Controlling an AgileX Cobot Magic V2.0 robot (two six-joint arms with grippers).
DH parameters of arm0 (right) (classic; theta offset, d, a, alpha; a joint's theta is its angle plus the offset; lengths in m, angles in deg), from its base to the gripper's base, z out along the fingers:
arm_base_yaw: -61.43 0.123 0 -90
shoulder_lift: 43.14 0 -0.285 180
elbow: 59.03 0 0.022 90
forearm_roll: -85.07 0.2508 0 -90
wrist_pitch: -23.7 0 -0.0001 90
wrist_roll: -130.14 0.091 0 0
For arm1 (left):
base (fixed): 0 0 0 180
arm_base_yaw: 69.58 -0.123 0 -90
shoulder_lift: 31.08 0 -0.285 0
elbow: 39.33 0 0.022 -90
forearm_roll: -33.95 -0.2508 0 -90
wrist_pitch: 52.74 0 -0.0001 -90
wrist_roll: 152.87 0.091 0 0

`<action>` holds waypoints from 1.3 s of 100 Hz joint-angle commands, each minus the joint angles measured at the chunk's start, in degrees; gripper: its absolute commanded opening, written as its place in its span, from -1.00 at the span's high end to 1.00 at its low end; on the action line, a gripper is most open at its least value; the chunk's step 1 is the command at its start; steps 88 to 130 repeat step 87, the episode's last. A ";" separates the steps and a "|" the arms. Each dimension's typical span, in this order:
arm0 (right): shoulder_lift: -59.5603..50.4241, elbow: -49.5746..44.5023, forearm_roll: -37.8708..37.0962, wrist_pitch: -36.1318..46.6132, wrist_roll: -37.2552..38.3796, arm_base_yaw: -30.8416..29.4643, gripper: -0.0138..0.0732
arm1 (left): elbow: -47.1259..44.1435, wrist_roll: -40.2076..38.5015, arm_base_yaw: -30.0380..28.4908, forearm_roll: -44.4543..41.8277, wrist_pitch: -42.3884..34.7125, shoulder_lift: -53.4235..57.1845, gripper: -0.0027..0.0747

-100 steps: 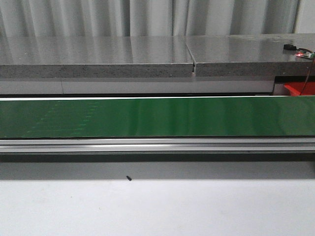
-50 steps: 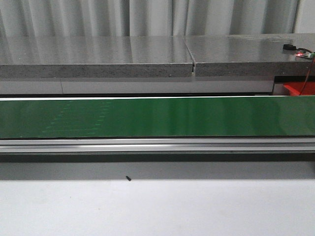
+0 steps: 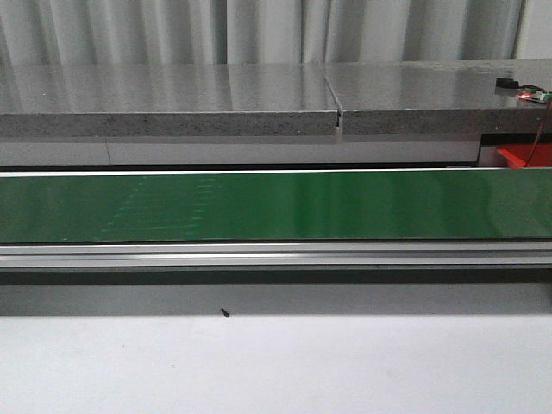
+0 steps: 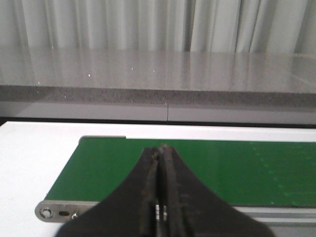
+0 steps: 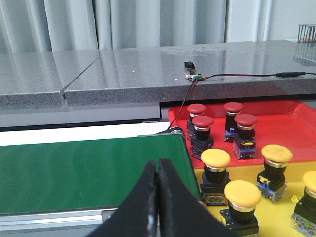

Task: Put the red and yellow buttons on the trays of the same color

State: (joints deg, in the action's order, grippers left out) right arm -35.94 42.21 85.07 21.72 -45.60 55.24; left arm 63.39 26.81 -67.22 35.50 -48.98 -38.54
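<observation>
With the jaws of both the left gripper [image 4: 159, 197] and right gripper [image 5: 157, 207] pressed together and empty, and the sorted buttons [image 5: 203, 129] seen resting on the red tray [image 5: 286, 121] and yellow tray [image 5: 286, 212] just beside the bare conveyor belt [image 3: 276, 205], jaws should be opened before any arriving button is approached.

Green conveyor belt [image 3: 276, 205] before grey stone counter [image 3: 172, 99], curtain [image 3: 259, 30] behind

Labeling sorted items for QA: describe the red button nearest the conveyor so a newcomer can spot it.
In the right wrist view, find the red tray beyond the end of the green conveyor belt. Four red buttons stand on it. The one wanted is in the front pair, on the belt side, closest to the belt's end corner.
</observation>
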 commanded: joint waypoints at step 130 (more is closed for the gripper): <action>-1.17 0.78 -0.82 4.64 -0.20 0.11 0.84 | -2.42 -0.64 -0.05 -0.01 -5.48 1.99 0.98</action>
